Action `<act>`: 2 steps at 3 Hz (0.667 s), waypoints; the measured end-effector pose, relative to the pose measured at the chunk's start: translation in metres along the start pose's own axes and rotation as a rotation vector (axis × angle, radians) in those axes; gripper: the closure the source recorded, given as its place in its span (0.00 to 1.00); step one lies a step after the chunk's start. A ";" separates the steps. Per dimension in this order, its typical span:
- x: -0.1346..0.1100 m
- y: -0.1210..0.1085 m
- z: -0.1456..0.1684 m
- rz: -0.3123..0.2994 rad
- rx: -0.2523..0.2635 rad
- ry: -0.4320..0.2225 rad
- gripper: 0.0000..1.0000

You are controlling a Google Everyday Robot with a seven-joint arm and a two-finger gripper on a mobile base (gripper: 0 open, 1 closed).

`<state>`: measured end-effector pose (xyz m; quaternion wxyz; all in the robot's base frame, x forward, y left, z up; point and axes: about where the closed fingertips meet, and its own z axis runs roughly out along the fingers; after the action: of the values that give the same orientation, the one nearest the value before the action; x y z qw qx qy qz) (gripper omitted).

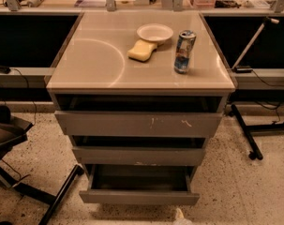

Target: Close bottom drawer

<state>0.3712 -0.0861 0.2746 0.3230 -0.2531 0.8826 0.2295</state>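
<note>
The bottom drawer (pixel 139 197) is the lowest grey drawer of the cabinet. It stands pulled out toward me, and its dark empty inside (pixel 139 177) shows. Its flat front is plain and has no handle. Only a small pale tip of my gripper (pixel 180 216) shows at the bottom edge of the camera view. It sits just below and in front of the drawer front, right of its middle. The arm behind it is out of view.
The middle drawer (pixel 138 156) and the scratched top drawer (pixel 139 124) are slightly out. On the cabinet top (pixel 90 64) stand a can (pixel 184 51), a white bowl (pixel 154 32) and a yellow sponge (pixel 142 50). A chair base (pixel 19 172) is at the left, a black stand (pixel 247 135) at the right.
</note>
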 end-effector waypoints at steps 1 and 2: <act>0.048 -0.010 0.042 0.103 -0.081 0.130 0.00; 0.076 -0.031 0.102 0.153 -0.133 0.240 0.00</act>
<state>0.3854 -0.0744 0.1455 0.1792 -0.2317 0.9144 0.2795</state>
